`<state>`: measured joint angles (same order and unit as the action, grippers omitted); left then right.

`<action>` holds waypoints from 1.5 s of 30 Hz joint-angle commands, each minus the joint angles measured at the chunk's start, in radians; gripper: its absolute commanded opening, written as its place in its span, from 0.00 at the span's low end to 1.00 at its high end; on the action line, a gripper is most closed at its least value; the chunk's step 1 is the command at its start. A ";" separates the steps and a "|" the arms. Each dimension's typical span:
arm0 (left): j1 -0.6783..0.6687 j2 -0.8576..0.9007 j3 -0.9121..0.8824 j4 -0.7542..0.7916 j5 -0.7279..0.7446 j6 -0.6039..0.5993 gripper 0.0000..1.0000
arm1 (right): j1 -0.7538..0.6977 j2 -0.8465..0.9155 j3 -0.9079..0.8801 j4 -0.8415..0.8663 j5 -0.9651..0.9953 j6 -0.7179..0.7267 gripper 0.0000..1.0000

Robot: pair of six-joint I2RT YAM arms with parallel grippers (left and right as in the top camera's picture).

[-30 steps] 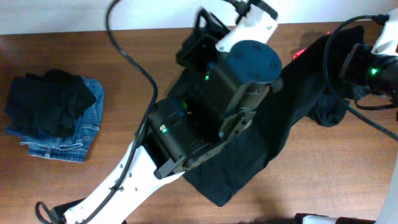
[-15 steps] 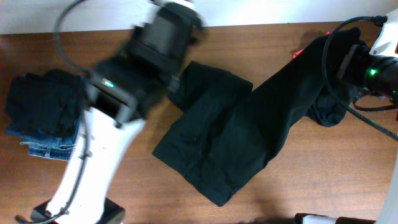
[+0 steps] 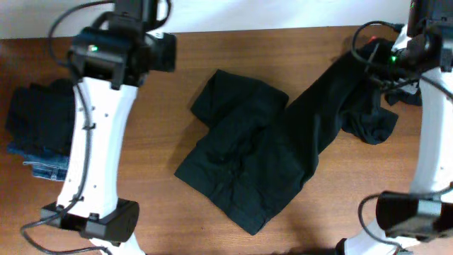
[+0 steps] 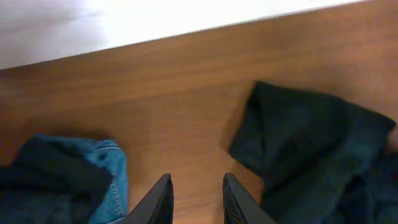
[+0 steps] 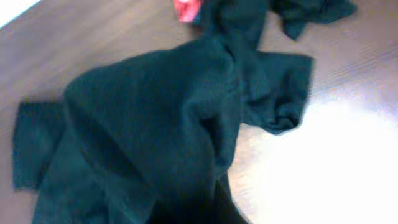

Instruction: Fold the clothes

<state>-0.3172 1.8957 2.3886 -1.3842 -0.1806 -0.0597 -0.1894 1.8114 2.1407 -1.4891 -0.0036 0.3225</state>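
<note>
Left gripper point(image 4: 196, 200): jaws parted, narrow gap, nothing between them, over bare table point(image 4: 186, 93) between jeans point(image 4: 115, 180) and large black garment point(image 4: 311, 143).
Right gripper point(image 3: 388, 57): at garment's far-right end; jaws hidden by fabric, grip or gap cannot tell.
Large black garment: mid-table, long axis diagonal, broad end near-left, narrow end far-right.
Jeans: left edge, under folded black clothes point(image 3: 42, 117).

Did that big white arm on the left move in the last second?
Yes. The left arm swung leftward off the spread black garment and is now beside the jeans stack.
</note>
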 commanded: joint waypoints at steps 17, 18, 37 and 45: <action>-0.081 -0.010 0.002 -0.051 -0.138 0.018 0.28 | 0.014 0.011 -0.002 -0.098 -0.199 -0.335 0.55; -0.081 -0.014 0.003 -0.055 -0.162 0.002 0.28 | 0.052 0.011 -0.013 -0.098 -0.200 -0.356 0.55; -0.048 -0.148 0.009 -0.080 -0.224 -0.023 0.40 | 0.654 0.159 -0.557 0.567 -0.190 -0.508 0.07; -0.048 -0.148 0.009 -0.076 -0.224 -0.023 0.40 | 0.649 0.325 -0.557 0.804 -0.086 -0.497 0.06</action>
<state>-0.3672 1.7504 2.3909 -1.4616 -0.3939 -0.0727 0.4870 2.0644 1.5852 -0.7280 -0.1497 -0.1692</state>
